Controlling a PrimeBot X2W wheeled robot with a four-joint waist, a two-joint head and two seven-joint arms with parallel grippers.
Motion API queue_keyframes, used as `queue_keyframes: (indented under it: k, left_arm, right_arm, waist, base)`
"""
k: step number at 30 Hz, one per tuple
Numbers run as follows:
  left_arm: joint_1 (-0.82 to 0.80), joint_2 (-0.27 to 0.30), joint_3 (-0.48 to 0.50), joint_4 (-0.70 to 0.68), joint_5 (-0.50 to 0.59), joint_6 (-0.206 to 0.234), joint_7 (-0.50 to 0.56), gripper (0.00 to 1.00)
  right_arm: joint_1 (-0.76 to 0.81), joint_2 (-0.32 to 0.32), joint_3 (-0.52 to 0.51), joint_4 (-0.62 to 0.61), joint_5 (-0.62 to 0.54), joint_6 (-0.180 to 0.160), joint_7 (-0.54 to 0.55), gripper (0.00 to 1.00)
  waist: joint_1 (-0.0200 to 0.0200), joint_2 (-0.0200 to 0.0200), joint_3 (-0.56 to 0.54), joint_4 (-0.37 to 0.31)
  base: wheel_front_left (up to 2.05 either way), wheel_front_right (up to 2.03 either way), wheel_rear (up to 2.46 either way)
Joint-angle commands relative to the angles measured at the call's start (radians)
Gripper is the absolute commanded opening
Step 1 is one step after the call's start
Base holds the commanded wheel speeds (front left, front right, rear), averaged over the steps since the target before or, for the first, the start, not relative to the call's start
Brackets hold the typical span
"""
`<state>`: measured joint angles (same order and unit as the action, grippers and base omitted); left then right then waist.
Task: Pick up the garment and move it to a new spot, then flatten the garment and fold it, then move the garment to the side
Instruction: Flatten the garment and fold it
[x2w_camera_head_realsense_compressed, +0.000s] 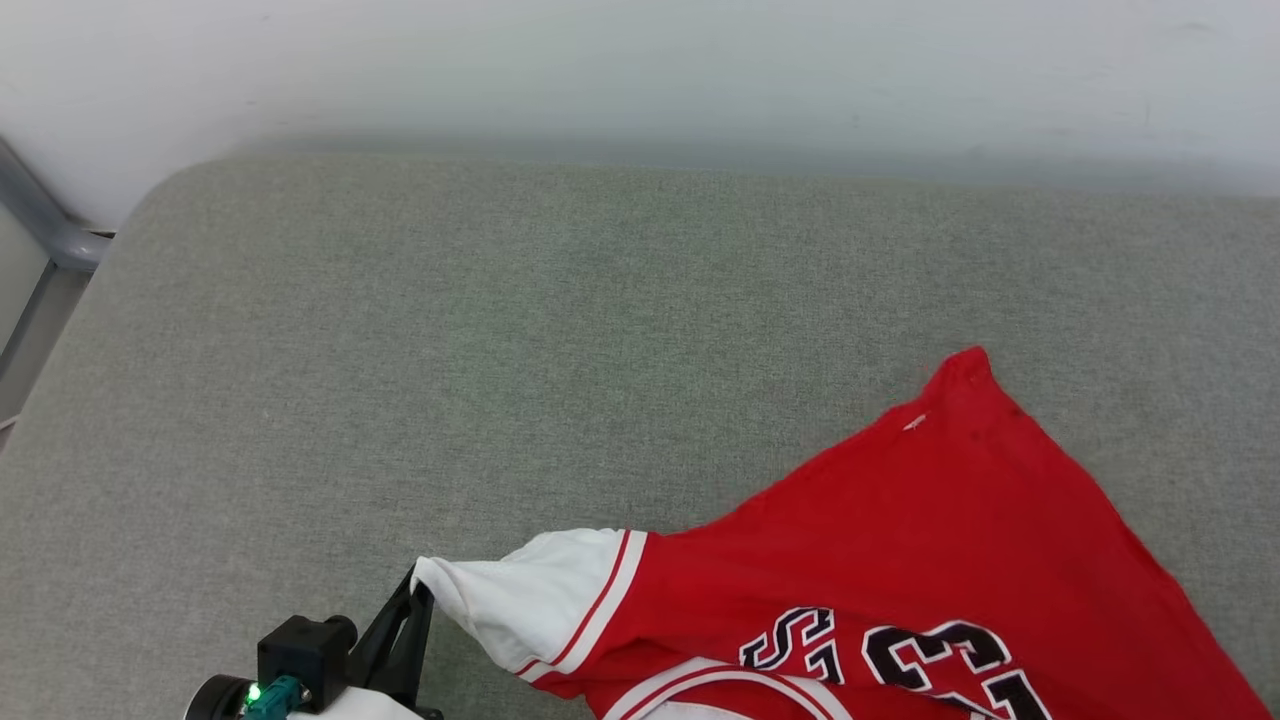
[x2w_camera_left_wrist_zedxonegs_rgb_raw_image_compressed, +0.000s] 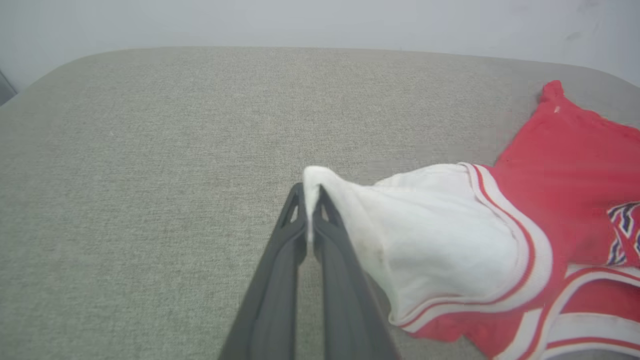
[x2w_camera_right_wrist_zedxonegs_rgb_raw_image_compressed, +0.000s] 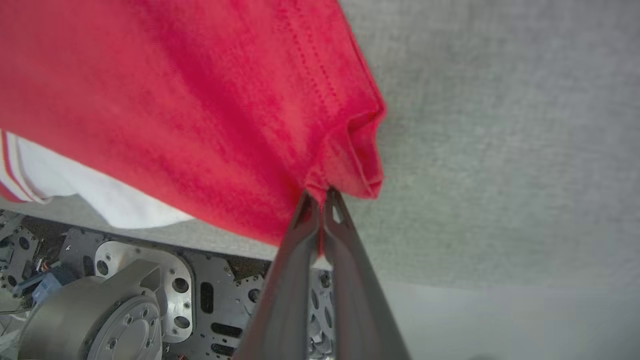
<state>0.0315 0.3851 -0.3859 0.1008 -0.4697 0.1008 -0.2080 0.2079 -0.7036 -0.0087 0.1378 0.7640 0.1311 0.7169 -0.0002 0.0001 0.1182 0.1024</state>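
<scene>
Currently, head view: the garment (x2w_camera_head_realsense_compressed: 900, 540) lies low and right on the grey pad (x2w_camera_head_realsense_compressed: 400, 350), its long axis running rightward from the left gripper (x2w_camera_head_realsense_compressed: 420, 590).
Left wrist view: jaws pinched together on the white sleeve (x2w_camera_left_wrist_zedxonegs_rgb_raw_image_compressed: 440, 240) tip.
Right wrist view: the right gripper (x2w_camera_right_wrist_zedxonegs_rgb_raw_image_compressed: 322, 195) is clamped on a red hem corner, so the cloth spans between both arms.

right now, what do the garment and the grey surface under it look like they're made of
The garment: soft knit fabric, probably cotton or a blend; matte, it drapes and wrinkles, with a stitched hem in the right wrist view.
The grey surface: woven upholstery cloth, matte, with a fine speckled weave; its rounded corner hints at padding beneath.
</scene>
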Motion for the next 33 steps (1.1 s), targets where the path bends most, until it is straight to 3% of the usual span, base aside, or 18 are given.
queue_keyframes:
  k: [1, 6, 7, 8, 13, 20, 26, 33]
  left_arm:
    - [-0.001, 0.006, -0.002, -0.003, 0.001, 0.004, 0.001, 0.0]
    - [-0.009, 0.009, -0.006, -0.005, 0.002, 0.006, 0.003, 0.0]
    - [-0.01, 0.01, -0.006, -0.006, 0.003, 0.007, 0.003, 0.0]
    - [-0.01, 0.011, -0.007, -0.006, 0.004, 0.007, 0.003, 0.0]
    - [-0.015, 0.009, -0.016, -0.01, 0.01, 0.008, 0.007, 0.0]
    - [-0.036, 0.007, -0.032, -0.022, 0.021, 0.01, 0.008, 0.0]
    - [-0.077, -0.008, -0.049, -0.023, 0.027, -0.001, 0.005, 0.0]
    - [-0.132, -0.031, -0.078, -0.018, 0.043, -0.019, -0.004, 0.0]
  right_arm:
    - [0.034, 0.03, -0.008, 0.003, -0.011, -0.001, 0.013, 0.0]
    - [0.059, 0.082, -0.019, -0.02, -0.04, -0.001, -0.004, 0.0]
    - [0.047, 0.082, -0.026, -0.033, -0.042, -0.001, -0.013, 0.16]
    - [0.032, 0.076, -0.035, -0.048, -0.049, -0.001, -0.02, 1.0]
    - [-0.03, 0.063, -0.099, -0.126, -0.045, -0.001, -0.063, 1.0]
    - [-0.181, -0.006, -0.129, -0.238, -0.063, -0.001, -0.11, 1.0]
    - [-0.385, -0.051, 0.015, -0.254, -0.082, -0.001, -0.069, 1.0]
    - [-0.641, -0.061, 0.256, -0.136, -0.103, -0.001, 0.068, 1.0]
  waist:
    - [0.0002, -0.0001, 0.003, -0.002]
    - [0.0002, -0.0001, 0.013, -0.006]
    - [0.0002, -0.0001, 0.014, -0.007]
    - [0.0002, -0.0001, 0.014, -0.008]
    - [0.0002, -0.0001, 0.012, -0.004]
    - [0.0002, -0.0001, 0.025, 0.02]
    - [0.0002, -0.0001, 0.064, 0.054]
    - [0.0002, -0.0001, 0.123, 0.1]
  base:
    - [0.0, 0.0, 0.0]
    - [0.0, 0.0, 0.0]
    - [0.0, 0.0, 0.0]
    - [0.0, 0.0, 0.0]
    - [0.0, 0.0, 0.0]
    - [0.0, 0.0, 0.0]
    - [0.0, 0.0, 0.0]
    - [0.0, 0.0, 0.0]
